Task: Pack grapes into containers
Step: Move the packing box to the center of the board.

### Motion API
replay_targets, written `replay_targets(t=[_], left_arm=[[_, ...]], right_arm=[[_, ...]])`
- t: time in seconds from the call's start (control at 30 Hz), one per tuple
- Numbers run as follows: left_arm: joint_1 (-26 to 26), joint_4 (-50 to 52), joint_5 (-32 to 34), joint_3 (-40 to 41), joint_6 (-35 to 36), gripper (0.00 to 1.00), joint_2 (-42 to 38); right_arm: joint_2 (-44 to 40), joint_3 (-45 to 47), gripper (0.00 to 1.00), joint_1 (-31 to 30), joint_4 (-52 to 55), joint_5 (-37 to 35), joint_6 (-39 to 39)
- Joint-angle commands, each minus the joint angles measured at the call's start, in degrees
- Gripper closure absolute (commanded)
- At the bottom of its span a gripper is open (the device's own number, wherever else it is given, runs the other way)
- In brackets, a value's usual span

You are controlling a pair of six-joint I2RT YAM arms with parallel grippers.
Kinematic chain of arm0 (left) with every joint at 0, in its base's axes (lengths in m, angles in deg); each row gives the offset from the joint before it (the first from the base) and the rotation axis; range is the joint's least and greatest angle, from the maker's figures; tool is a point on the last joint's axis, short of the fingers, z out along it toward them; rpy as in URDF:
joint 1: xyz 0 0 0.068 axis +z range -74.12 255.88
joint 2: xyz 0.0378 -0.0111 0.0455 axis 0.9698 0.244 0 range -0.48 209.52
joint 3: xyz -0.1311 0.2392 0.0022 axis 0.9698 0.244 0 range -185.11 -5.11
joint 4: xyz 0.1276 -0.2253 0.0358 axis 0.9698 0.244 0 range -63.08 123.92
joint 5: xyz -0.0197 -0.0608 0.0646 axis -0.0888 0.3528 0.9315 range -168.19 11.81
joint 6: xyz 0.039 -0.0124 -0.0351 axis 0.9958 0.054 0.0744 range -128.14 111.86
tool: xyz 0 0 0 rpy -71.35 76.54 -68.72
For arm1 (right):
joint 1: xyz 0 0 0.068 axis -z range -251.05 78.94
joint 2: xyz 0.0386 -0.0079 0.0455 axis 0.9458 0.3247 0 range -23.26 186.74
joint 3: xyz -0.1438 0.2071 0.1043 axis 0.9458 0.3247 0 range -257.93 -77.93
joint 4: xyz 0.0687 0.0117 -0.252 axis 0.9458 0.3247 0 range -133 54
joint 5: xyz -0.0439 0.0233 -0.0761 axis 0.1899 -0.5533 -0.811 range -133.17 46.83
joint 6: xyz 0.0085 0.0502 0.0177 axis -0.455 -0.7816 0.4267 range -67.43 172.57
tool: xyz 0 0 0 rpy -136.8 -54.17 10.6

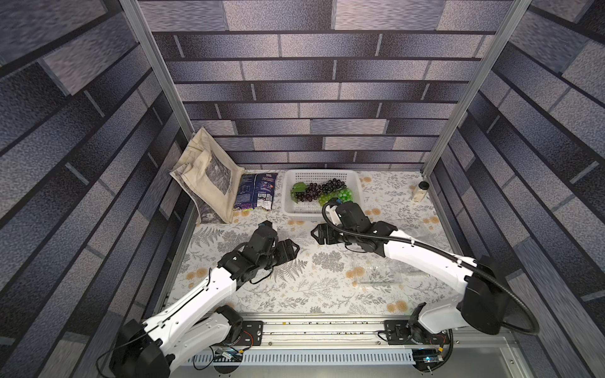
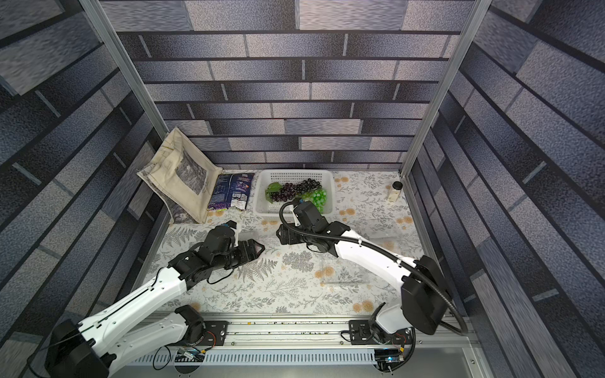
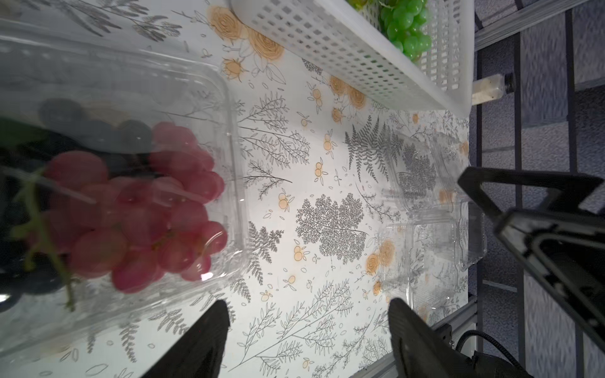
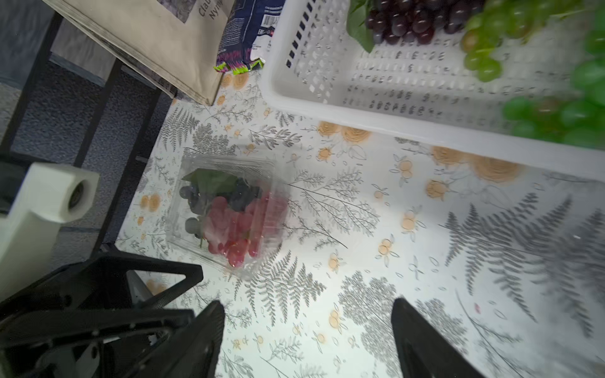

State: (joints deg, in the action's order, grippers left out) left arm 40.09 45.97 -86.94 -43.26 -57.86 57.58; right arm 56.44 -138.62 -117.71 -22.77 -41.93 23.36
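Above the floral tablecloth (image 3: 278,131), left gripper (image 3: 307,304) and right gripper (image 4: 307,302) gape apart, empty.

grapes (image 1: 319,190) in basket (image 1: 302,210), packet (image 1: 257,194) left

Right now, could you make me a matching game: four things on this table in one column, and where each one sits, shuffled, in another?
Things:
1. red grapes
2. bright green grapes
3. small bottle
4. snack bag

Places:
A. lying beside the cloth tote bag
B. in the white basket
C. inside a clear container
D. standing alone in the far corner on the robot's right

Pairs: 1-C, 2-B, 3-D, 4-A
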Motion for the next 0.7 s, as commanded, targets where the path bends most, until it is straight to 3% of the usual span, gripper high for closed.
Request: replay_targets(t=[0.0, 0.2, 0.4, 0.67], left_arm=[[-2.0, -7.3, 3.3, -3.0, -0.4, 0.22, 5.5], [-2.0, -11.2, 3.4, -5.4, -0.8, 0.22, 14.8], [0.8, -14.5, 3.1, -4.8, -1.7, 0.22, 19.9], [5.1, -13.7, 1.2, -2.4, -1.5, 0.22, 19.8]], right_arm=[[-5.3, 4.3, 0.17, 1.3, 15.9, -8.1, 2.7], [-11.0, 12.1, 0.15, 3.7, 17.0, -6.6, -0.2], [-7.0, 16.9, 0.14, 4.2, 10.9, -4.2, -1.3], [-0.2, 16.3, 0.16, 4.2, 5.1, -1.3, -1.2]])
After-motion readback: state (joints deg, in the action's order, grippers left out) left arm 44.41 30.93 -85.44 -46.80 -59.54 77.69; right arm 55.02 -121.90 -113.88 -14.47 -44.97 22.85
